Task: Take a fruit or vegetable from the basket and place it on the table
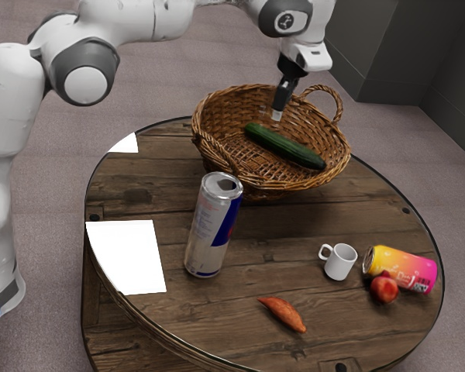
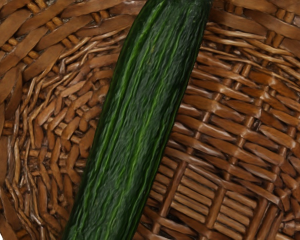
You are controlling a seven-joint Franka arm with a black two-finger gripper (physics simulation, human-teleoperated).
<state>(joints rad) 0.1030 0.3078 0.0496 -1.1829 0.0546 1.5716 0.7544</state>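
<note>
Cucumber, one: dark green, ridged, long; lying at a slant in the bottom of the wicker basket. Handling, by judgement: moderately heavy for its length, firm, little give; skin perhaps slick, flesh liable to bruise under a hard squeeze. Best hold: across the narrow width, near mid-length — an end grip would let it tip or swing, and its tip could catch the rim on the way out.

Gripper, black: above the cucumber, toward the basket's far side, pointing down. Spread of the fingers: cannot tell. Likely next: line up across the cucumber, then descend.

Table, round, dark planks: carries the basket; the intended resting place.

Tall can, upright, near the basket: silver and blue with a touch of red; fine print on the side, illegible, brand not confirmed.

Yellow-and-pink can, on its side: pale lettering and a small dark-and-white patch, wording unreadable. Red fruit just beside it. White mug, upright, no visible label.

Orange-brown root vegetable: loose on the planks, unlabelled.
</note>
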